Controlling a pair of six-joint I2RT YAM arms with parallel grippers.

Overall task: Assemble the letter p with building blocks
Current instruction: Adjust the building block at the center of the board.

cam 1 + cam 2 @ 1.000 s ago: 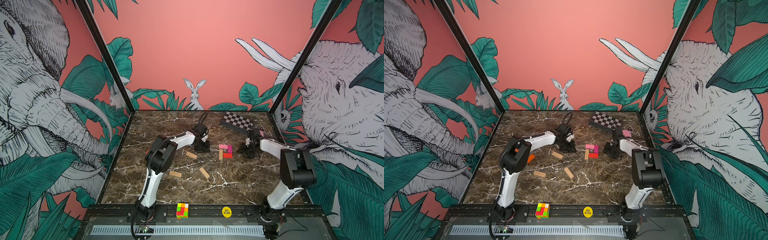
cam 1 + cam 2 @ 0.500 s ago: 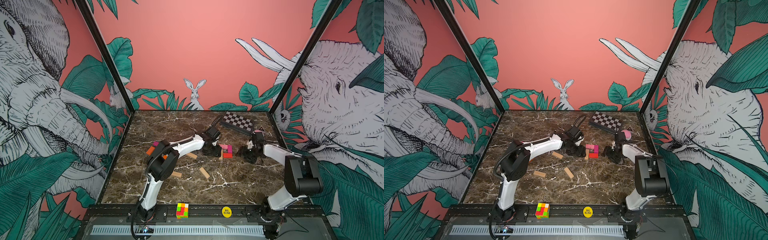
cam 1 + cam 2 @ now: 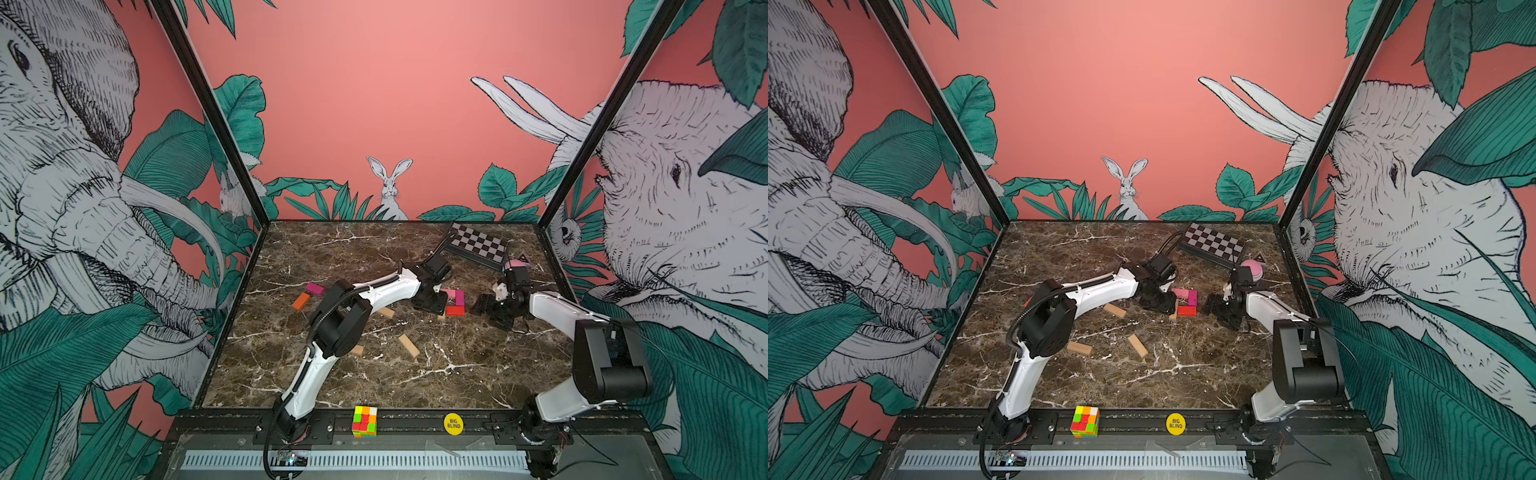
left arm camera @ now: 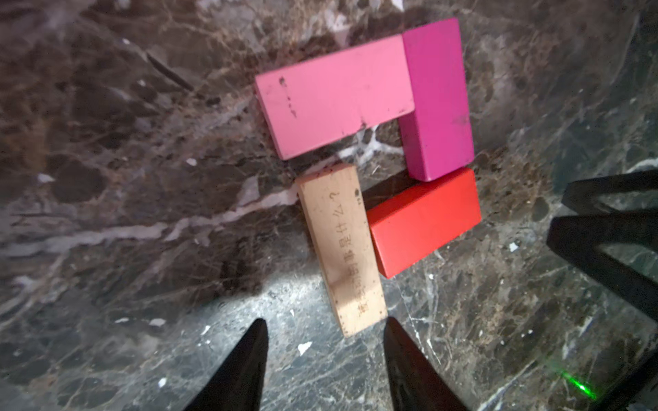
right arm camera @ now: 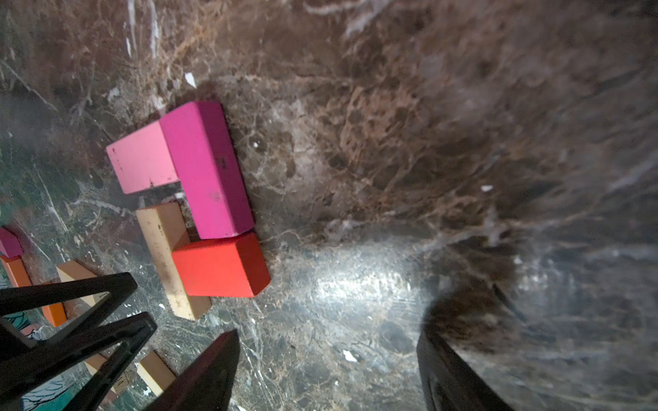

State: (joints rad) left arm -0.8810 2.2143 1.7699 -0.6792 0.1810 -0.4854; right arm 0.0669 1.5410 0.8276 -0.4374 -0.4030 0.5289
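Note:
Four building blocks lie together flat on the marble: a pink block (image 4: 334,96), a magenta block (image 4: 436,99), a red block (image 4: 423,220) and a tan block (image 4: 341,249). In both top views this group (image 3: 455,301) (image 3: 1187,301) sits between the two arms. My left gripper (image 4: 325,322) is open just short of the tan block's near end, holding nothing. My right gripper (image 5: 327,334) is open over bare marble on the red block's side. Loose tan blocks (image 3: 408,345) (image 3: 385,311) (image 3: 356,350), an orange block (image 3: 301,301) and a second magenta block (image 3: 314,288) lie to the left.
A black-and-white checkered box (image 3: 478,245) rests at the back right, with a pink rounded object (image 3: 1252,268) behind the right arm. A multicoloured puzzle cube (image 3: 365,422) and a yellow disc (image 3: 453,424) sit on the front rail. Patterned walls close in three sides.
The left arm has swung right, up to the block group. Both grippers have opened wider. The right gripper has shifted slightly toward the front.

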